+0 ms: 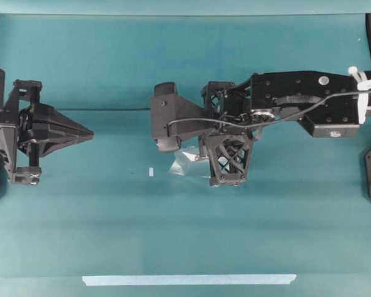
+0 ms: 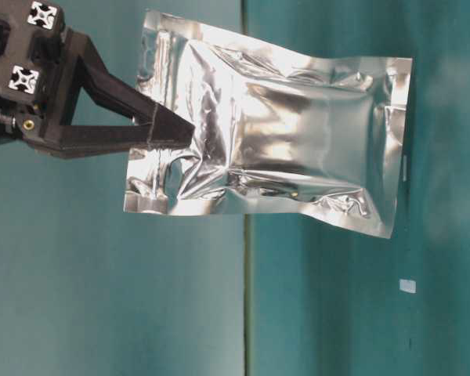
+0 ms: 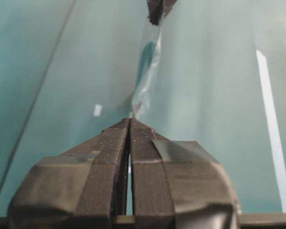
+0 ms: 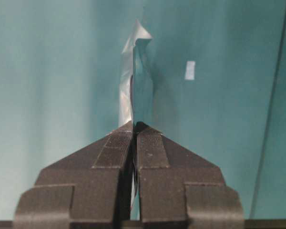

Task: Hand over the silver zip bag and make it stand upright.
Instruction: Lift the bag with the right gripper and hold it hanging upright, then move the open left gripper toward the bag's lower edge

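Bag (image 2: 274,149) of shiny, crinkled silver foil with flat sealed edges hangs above the middle of the bench (image 1: 185,235), pinched at one edge by the right claw (image 4: 134,128). Left claw (image 3: 129,123) is pressed together, holding nothing, near the bench's left edge.

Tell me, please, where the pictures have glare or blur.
Table-level view: strong glare on the crinkled silver zip bag, which is sharp. Left wrist view: left gripper soft, the bag edge beyond blurred. Right wrist view: right gripper fairly sharp, the bag's far tip bright.
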Controlling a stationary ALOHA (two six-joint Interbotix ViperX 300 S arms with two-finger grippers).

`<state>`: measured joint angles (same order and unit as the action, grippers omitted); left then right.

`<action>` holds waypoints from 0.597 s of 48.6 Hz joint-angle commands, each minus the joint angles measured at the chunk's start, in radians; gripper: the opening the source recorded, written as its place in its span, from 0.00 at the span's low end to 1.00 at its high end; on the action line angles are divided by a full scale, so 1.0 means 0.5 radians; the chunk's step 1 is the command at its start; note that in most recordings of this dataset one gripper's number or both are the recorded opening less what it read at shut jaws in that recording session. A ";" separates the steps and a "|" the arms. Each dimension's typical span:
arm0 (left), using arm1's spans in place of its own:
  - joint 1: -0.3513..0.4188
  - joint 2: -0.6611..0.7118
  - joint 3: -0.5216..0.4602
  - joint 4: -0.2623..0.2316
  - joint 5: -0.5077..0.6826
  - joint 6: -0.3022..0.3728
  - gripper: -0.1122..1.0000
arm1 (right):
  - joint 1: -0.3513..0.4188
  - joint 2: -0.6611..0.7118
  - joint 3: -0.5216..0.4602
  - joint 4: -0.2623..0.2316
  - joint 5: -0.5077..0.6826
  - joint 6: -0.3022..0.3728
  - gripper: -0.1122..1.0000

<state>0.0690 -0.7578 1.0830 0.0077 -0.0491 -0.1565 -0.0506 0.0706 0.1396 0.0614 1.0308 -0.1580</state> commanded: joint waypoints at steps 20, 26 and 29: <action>0.000 0.132 -0.021 0.003 -0.021 0.003 0.79 | 0.049 0.046 -0.064 -0.135 0.021 -0.012 0.11; 0.000 0.212 -0.021 0.003 -0.021 0.012 0.93 | 0.052 0.061 -0.095 -0.138 0.018 -0.012 0.11; 0.000 0.242 -0.025 0.003 -0.025 0.012 0.91 | 0.052 0.071 -0.110 -0.141 0.015 -0.015 0.11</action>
<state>0.0690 -0.6519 1.0815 0.0077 -0.0506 -0.1519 -0.0291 0.1104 0.1104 -0.0046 1.0431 -0.1580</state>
